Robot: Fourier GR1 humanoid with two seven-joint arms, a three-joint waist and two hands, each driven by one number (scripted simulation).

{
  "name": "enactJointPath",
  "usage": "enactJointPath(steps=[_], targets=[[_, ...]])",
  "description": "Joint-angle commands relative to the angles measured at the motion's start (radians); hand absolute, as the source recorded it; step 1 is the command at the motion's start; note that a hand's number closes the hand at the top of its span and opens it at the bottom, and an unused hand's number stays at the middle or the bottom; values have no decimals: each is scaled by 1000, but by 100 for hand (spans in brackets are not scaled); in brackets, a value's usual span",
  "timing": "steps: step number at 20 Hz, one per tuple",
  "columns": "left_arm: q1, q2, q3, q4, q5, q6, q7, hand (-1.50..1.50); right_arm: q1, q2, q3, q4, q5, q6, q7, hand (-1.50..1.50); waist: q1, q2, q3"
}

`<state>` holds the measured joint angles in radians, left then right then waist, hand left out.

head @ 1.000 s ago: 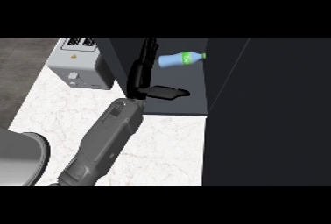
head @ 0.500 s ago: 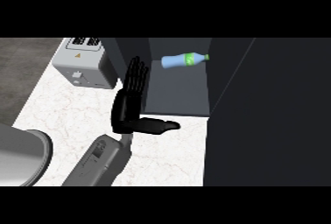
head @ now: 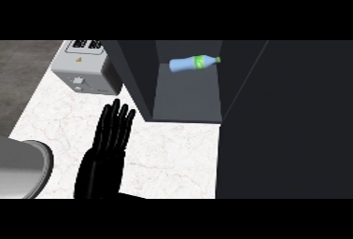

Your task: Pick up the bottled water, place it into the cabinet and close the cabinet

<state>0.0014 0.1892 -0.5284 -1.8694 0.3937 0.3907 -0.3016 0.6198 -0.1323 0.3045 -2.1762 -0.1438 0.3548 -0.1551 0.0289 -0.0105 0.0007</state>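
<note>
Head view. The bottled water [head: 195, 63] lies on its side inside the open cabinet [head: 186, 100], toward the back of the compartment, cap end pointing to the view's right. The placing step therefore appears complete, and the step in hand is judged to be the closing of the cabinet. One hand, taken to be the left hand [head: 105, 149], shows at lower left above the marble counter [head: 172, 158]; its fingers are straight and together, pointing toward the cabinet's left wall, holding nothing and well apart from the bottle. The right hand shows nowhere. A large dark panel [head: 289, 121] fills the view's right side and is probably the cabinet door standing open, though its hinge is not visible. A toaster [head: 86, 70] stands just left of the cabinet; a grey rounded object [head: 21, 168] sits at the left edge. The next move calls for a hand to reach that panel and swing it across the opening without disturbing the bottle.
</note>
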Motion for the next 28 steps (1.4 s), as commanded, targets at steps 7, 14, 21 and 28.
enactJointPath(steps=[7,14,21,28], targets=[[335,177,69,-330,26,-30,-66,-150,12,-136,165,-137,83,142,95,150,-8,5,-2],[590,259,108,-515,73,-90,-137,-150,-33,-84,305,-197,194,98,155,150,3,2,-2],[728,308,241,-462,203,-276,-242,-150,-138,32,454,-166,286,44,305,150,18,5,-5],[778,321,351,-468,269,-348,-270,-150,-207,125,465,-115,199,-26,406,150,25,14,-4]])
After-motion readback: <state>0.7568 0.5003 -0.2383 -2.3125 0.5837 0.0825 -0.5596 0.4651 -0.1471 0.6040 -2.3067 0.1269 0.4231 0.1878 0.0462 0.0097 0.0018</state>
